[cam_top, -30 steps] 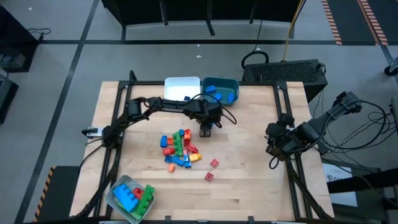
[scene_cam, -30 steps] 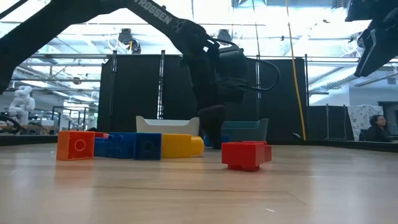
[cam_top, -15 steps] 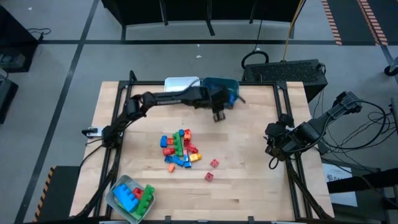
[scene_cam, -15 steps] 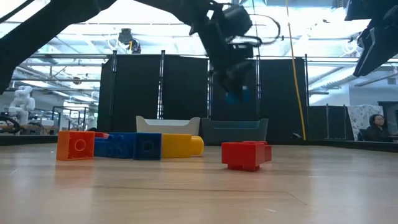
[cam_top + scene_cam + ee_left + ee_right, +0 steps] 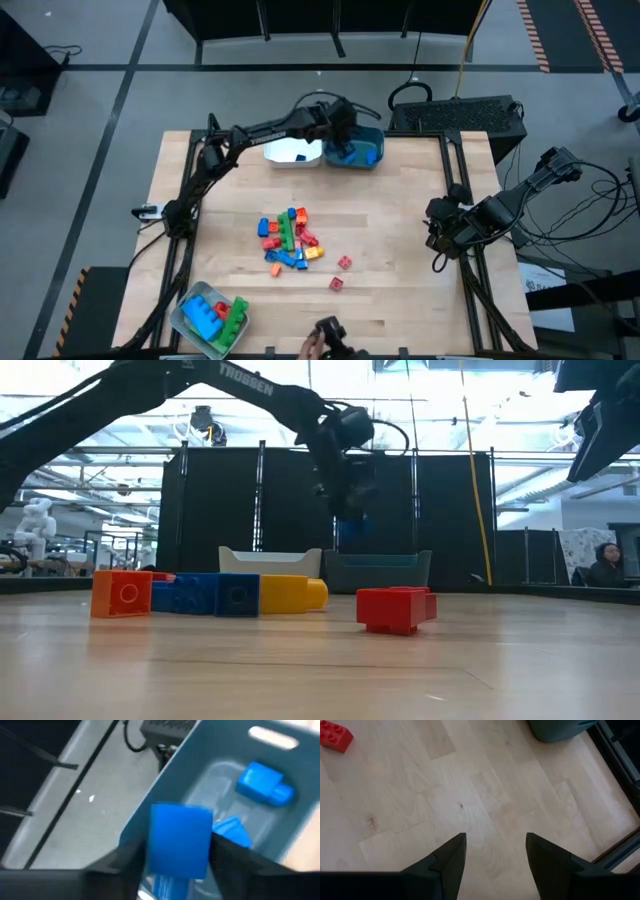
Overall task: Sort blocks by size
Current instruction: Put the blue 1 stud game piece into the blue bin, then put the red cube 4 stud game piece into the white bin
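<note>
My left gripper (image 5: 338,130) hangs above the teal bin (image 5: 372,141) at the table's far edge, opening to let go of a blue block (image 5: 180,842). Other blue blocks (image 5: 263,782) lie in the bin. A heap of mixed coloured blocks (image 5: 288,240) lies mid-table, with two red blocks (image 5: 341,272) to its right. In the low view the heap (image 5: 200,593) and a red block (image 5: 395,607) rest on the table. My right gripper (image 5: 495,852) is open and empty above bare wood at the table's right edge. My left gripper is letting go of the blue block between its two fingers, one on each opposite side face (image 5: 150,850). The fingers come from above, pointing down. The block is lifted clear, above the inside of the teal bin.
A white bin (image 5: 290,150) stands beside the teal one at the far edge. A clear-grey bin (image 5: 210,318) with blue and green blocks stands at the near left corner. A person's hand (image 5: 315,343) shows at the near edge. Bare wood lies between heap and bins.
My left gripper has risen from the table just right of the heap's far side and gone toward the far edge with the blue block, lifted clear, until it stands over the teal bin. A hand has appeared at the near edge.
</note>
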You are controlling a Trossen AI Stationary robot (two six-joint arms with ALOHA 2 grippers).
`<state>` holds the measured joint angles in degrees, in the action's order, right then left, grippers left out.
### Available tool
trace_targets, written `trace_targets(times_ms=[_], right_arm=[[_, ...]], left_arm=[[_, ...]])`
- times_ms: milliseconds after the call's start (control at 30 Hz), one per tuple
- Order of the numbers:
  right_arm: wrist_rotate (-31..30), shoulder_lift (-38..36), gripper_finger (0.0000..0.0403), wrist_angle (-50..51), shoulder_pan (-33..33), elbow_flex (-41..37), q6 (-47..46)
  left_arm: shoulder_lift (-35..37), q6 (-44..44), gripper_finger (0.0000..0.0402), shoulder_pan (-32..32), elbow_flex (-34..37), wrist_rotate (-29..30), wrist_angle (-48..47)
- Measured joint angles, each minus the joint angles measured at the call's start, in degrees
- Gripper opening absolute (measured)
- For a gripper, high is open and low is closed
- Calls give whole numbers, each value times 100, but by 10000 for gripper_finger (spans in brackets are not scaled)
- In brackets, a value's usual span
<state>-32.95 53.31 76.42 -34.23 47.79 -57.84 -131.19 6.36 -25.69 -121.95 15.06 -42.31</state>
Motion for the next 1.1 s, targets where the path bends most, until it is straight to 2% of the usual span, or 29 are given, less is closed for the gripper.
trace_targets(times_ms=[100,200,300,433,567,667,767,867,967,1100], right_arm=[[-1,0,192,-22,1,0,0],[0,1,192,-75,1,0,0],[-2,1,192,-143,1,0,0],[-2,-1,192,-175,0,0,0],[-2,1,192,-184,1,0,0],[-18,-1,192,-189,0,0,2],[-26,-1,192,-215,1,0,7],[-31,-1,192,-278,0,0,14],[-30,-1,192,-308,-1,0,17],[-28,-1,192,-361,0,0,19]], left_arm=[[0,3,276,24,2,142,182],[13,1,308,101,-4,60,217],[13,23,308,296,-3,-50,-134],[46,60,292,822,-3,-589,-1348],[89,-364,280,1732,-9,-1062,-2468],[85,-411,278,2478,-3,-954,-3035],[82,6,278,3133,-3,-507,-2967],[61,529,278,3617,2,-286,-2521],[46,937,278,3843,12,-224,-1938],[5,1087,278,3827,151,-275,-1730]])
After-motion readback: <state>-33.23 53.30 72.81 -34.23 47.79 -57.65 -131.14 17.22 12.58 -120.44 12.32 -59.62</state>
